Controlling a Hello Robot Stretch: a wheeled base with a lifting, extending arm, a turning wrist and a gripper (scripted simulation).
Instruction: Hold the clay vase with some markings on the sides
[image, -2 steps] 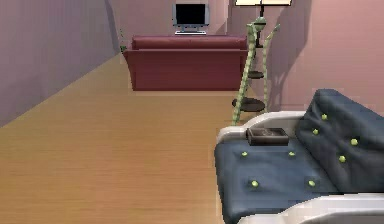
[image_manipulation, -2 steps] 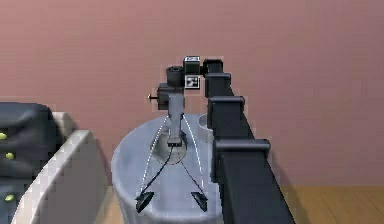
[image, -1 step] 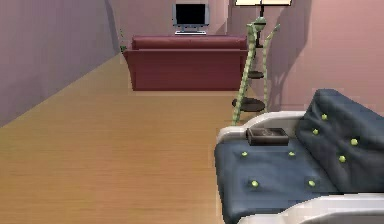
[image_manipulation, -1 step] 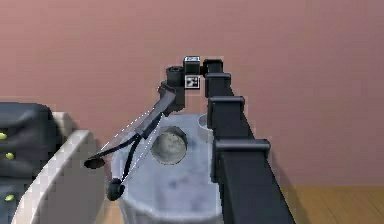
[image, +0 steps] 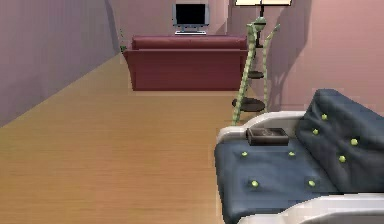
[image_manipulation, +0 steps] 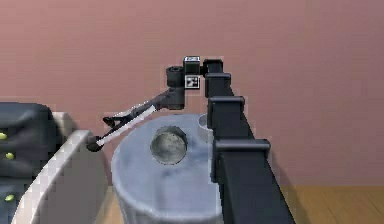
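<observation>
In the arm side view the dark arm (image_manipulation: 235, 130) rises from the bottom edge. At its far end the gripper (image_manipulation: 103, 136) reaches left and downward with its thin fingers. A small round grey-brown thing (image_manipulation: 170, 147) sits on top of a round grey stand (image_manipulation: 150, 190), just right of the fingers. Its shape is too vague to name as a clay vase, and no markings can be made out. The fingertips end near the pale arm of an armchair (image_manipulation: 60, 175). The gripper holds nothing.
Ahead, a blue tufted armchair (image: 300, 160) with a small dark box (image: 268, 134) on it stands at the forward view's lower right. A red sofa (image: 185, 62) and a screen (image: 190, 16) stand at the far wall, beside a tall shelf stand (image: 252, 70). Wooden floor (image: 110, 140) lies open to the left.
</observation>
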